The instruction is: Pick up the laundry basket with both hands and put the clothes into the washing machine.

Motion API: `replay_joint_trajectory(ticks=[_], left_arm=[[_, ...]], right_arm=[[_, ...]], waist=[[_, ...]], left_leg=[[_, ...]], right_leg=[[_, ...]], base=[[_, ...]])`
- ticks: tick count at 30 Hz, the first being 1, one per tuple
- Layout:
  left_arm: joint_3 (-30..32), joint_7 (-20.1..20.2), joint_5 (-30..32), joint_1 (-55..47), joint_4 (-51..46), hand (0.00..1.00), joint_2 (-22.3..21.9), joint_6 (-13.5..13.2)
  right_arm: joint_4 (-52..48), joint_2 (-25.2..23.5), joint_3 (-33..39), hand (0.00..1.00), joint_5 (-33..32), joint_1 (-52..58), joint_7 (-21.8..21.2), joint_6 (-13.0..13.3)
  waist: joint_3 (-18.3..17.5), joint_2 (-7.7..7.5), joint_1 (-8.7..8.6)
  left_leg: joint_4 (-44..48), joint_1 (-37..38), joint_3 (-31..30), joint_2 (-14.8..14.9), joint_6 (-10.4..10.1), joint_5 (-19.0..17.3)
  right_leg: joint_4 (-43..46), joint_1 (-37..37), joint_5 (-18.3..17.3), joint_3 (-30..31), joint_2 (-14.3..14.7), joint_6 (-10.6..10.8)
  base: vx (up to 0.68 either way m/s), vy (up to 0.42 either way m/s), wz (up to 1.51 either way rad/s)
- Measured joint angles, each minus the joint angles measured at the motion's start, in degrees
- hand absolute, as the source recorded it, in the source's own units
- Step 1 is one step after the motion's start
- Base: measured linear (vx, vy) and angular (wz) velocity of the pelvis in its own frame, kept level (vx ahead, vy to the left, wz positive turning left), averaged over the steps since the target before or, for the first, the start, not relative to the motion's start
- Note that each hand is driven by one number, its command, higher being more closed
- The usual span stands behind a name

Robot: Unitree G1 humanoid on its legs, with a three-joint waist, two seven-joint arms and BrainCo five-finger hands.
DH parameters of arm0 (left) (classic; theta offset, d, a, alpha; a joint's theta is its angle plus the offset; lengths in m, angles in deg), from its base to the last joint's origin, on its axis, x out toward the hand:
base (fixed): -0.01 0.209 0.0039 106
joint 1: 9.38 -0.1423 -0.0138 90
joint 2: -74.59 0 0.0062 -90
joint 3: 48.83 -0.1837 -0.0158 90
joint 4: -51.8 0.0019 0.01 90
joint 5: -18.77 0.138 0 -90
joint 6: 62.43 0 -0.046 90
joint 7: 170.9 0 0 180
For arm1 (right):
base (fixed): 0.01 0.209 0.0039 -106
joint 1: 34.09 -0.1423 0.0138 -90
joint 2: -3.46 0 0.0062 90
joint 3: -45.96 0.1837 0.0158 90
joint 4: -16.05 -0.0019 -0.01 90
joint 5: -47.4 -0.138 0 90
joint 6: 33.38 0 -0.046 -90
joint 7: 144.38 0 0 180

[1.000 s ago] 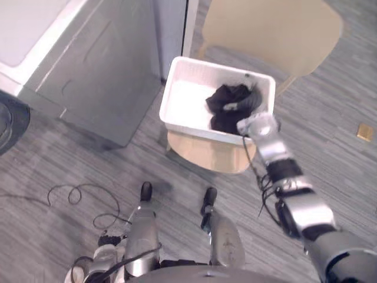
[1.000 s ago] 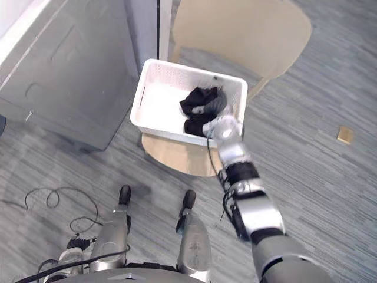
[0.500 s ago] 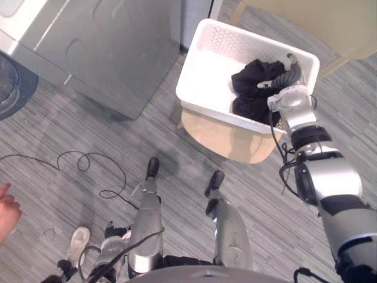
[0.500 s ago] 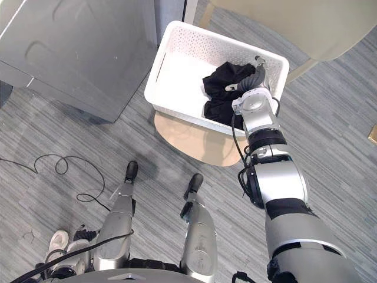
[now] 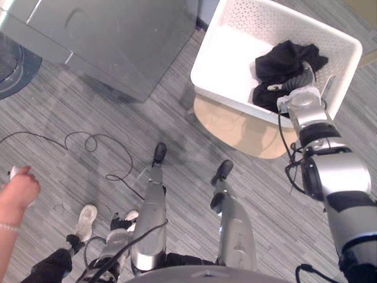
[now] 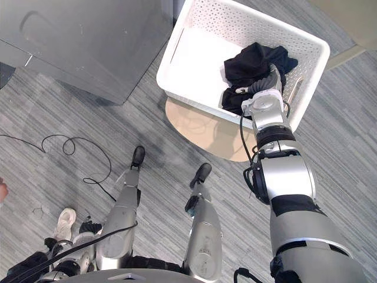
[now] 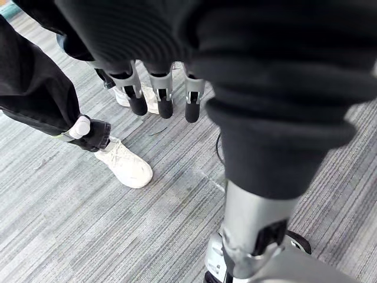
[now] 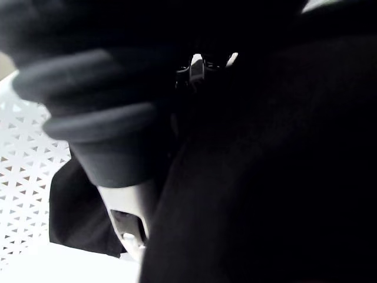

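A white laundry basket (image 5: 219, 94) stands on the round tan seat of a chair. Black clothes (image 5: 283, 62) lie bunched at its right end. My right hand (image 5: 302, 78) is down inside the basket, pressed into the black clothes (image 8: 283, 177), which wrap closely around it in the right wrist view. My left hand (image 7: 163, 97) hangs low by my side over the floor, its fingers straight and holding nothing. The big grey washing machine (image 5: 118, 41) stands to the left of the basket.
A person stands close at my left: a hand (image 5: 17, 188), a white shoe (image 7: 126, 165) and dark trousers (image 7: 35, 88). A dark round part (image 5: 12, 62) sits at the machine's left. The chair's beige back (image 6: 353, 17) is behind the basket.
The camera has tipped, so the whole scene shifted up and right. My right hand went from the basket's near rim down into the black clothes. A person's hand came in at the left.
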Motion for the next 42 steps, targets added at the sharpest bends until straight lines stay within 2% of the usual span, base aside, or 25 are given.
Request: replay_joint_trajectory(ticks=[3,5,8,9,17,24,29,37,41,42], left_arm=[[-0.88,0.01,-0.02,0.78,0.14,0.0,-0.2,0.0],[-1.2,0.04,-0.08,1.15,0.1,0.0,-0.28,-0.12],[-1.67,-0.13,-0.1,2.31,0.74,0.0,-0.89,-0.12],[-1.73,-0.13,-0.11,2.36,0.75,0.0,-0.89,-0.13],[-2.22,-0.1,-0.51,2.76,0.75,0.0,-0.98,-0.2],[-2.36,-0.14,-0.58,3.1,0.75,0.0,-1.17,-0.19],[-2.38,-0.24,-1.22,3.12,0.76,0.0,-1.18,-0.18],[-2.75,-1.2,-2.66,3.15,0.84,0.0,-1.26,0.03],[-2.76,-1.67,-3.22,3.31,1.41,0.0,-1.26,0.44],[-2.74,-2.14,-3.51,3.3,1.59,0.0,-1.26,0.8]], right_arm=[[1.64,1.98,-1.78,0.0,-1.8,-1.03,-0.68,0.13],[1.65,2.73,-2.49,0.0,-2.26,-1.78,-1.08,0.16],[2.03,4.12,-4.19,0.0,-2.25,-2.23,-1.06,0.59],[2.07,4.17,-4.43,1.0,-2.25,-2.24,-1.02,0.74],[2.09,6.69,-6.84,1.0,-1.41,-2.23,-1.08,2.29],[2.15,6.52,-6.73,1.0,-1.02,-1.96,-1.01,2.34],[2.76,5.75,-5.18,1.0,-2.27,-1.93,0.65,2.23],[3.49,4.23,3.49,1.0,-12.85,-1.94,4.4,2.3],[2.62,1.98,10.05,1.0,-20.96,-2.0,6.93,2.82],[1.1,0.76,12.85,1.0,-25.52,-2.0,8.06,3.52]], waist=[[0.44,0.88,0.66],[0.46,0.95,1.17],[1.03,2.07,2.08],[1.03,2.07,2.16],[1.13,2.32,2.88],[1.17,2.6,3.58],[1.13,2.67,3.77],[1.09,3.08,3.95],[1.07,3.12,3.78],[1.06,3.14,3.55]], left_leg=[[-0.25,-1.03,-0.94,-0.06,-0.04,0.43],[-1.05,-2.04,-1.09,-0.03,-0.07,1.08],[-1.74,-2.68,-1.66,-0.06,-0.06,1.74],[-1.74,-2.75,-1.71,-0.06,-0.07,1.74],[-1.81,-3.23,-2.14,-0.08,-0.16,1.9],[-1.87,-3.24,-2.0,-0.08,-0.17,1.93],[-1.87,-3.22,-1.97,-0.08,-0.18,1.96],[-1.88,-2.96,-1.9,-0.08,-0.25,2.16],[-3.32,-1.59,-1.35,0.03,-0.13,2.91],[-4.04,-0.95,-1.12,0.09,-0.19,3.27]], right_leg=[[-0.53,-0.3,0.17,-0.9,0.03,-0.03],[-0.47,-1.58,0.28,-1.03,0.02,-0.11],[-0.68,-2.06,0.51,-1.6,-0.01,-0.07],[-0.69,-2.1,0.51,-1.65,-0.01,-0.06],[-0.65,-2.51,0.44,-1.87,-0.01,-0.11],[-0.66,-2.66,0.48,-1.75,-0.02,-0.06],[-0.66,-2.66,0.49,-1.73,-0.02,-0.06],[-0.44,-2.61,0.5,-1.62,-0.05,-0.05],[-0.43,-2.15,0.58,-1.25,-0.11,0.0],[-0.47,-1.97,0.64,-1.08,-0.13,0.06]], base=[[0.0,-0.04,0.09],[-0.01,-0.045,0.03],[0.0,-0.044,0.06],[0.01,-0.044,0.03],[0.0,-0.04,0.01],[0.01,-0.034,-0.01],[0.0,-0.038,0.0],[0.0,-0.019,0.0],[0.0,-0.012,-0.03],[0.0,-0.055,-0.05]])
